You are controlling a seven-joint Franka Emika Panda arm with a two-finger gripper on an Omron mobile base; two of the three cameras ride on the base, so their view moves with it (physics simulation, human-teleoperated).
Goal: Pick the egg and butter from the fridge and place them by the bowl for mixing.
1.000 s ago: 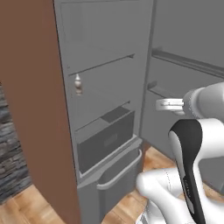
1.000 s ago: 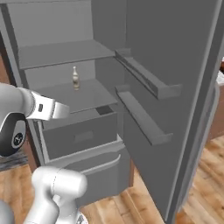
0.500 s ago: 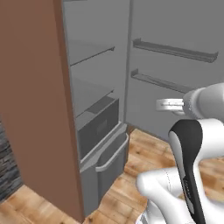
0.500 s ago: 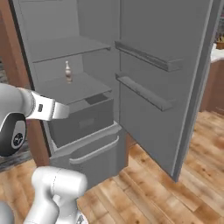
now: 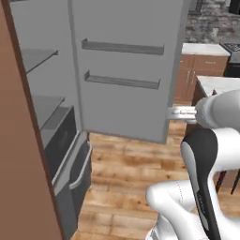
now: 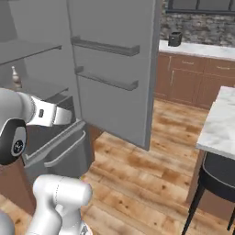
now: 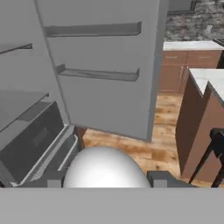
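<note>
Beside the brown wooden side panel (image 5: 26, 178) stands the fridge (image 5: 56, 140), its plain grey inside open to the room, with flat grey shelves (image 5: 35, 58) above a boxy dark drawer (image 5: 61, 138) and a lower pull-out drawer with a bar handle (image 6: 64, 149). Its wide grey door (image 5: 126, 70) is swung fully open and carries two long door racks (image 5: 123, 47), one above the other. Wooden plank flooring (image 6: 137, 174) runs from the foot of the fridge toward brown base cabinets (image 6: 193, 80) under a pale countertop (image 6: 197, 49), backed by a dark stone wall. A marble-topped island (image 6: 220, 119) sits at the right of the right base view, with a dark stool (image 6: 215, 176) tucked beside it. On the far countertop rests a small dark object (image 6: 174, 39), too small to identify. A small bottle (image 6: 16, 75) stands on a fridge shelf, well back from the door. In the hand view, the gripper (image 7: 105, 179) is clamped on the egg (image 7: 105, 168), a smooth white ball sitting between the two dark finger tips (image 7: 159, 178) and touching both, held out in front of the fridge's open lower section, above the floor
</note>
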